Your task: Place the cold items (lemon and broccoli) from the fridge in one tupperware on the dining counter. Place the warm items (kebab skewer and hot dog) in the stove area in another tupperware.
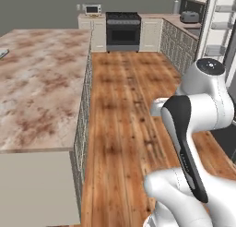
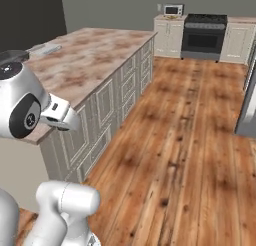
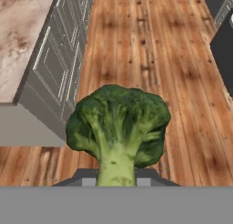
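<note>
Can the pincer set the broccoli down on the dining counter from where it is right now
Probably not yet. The pincer, shut on the broccoli, hangs over the wood floor, with the dining counter off to one side past its cabinet fronts. Nothing blocks the way.

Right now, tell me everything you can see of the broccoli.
In the hand view the broccoli is a lumpy dark green floret on a paler green stem, crown up in that view. The stem runs down between the tool's dark finger tips, which are shut on it. It hangs in the air above the wooden floor, beside the island's grey cabinet front. It touches nothing else.
</note>
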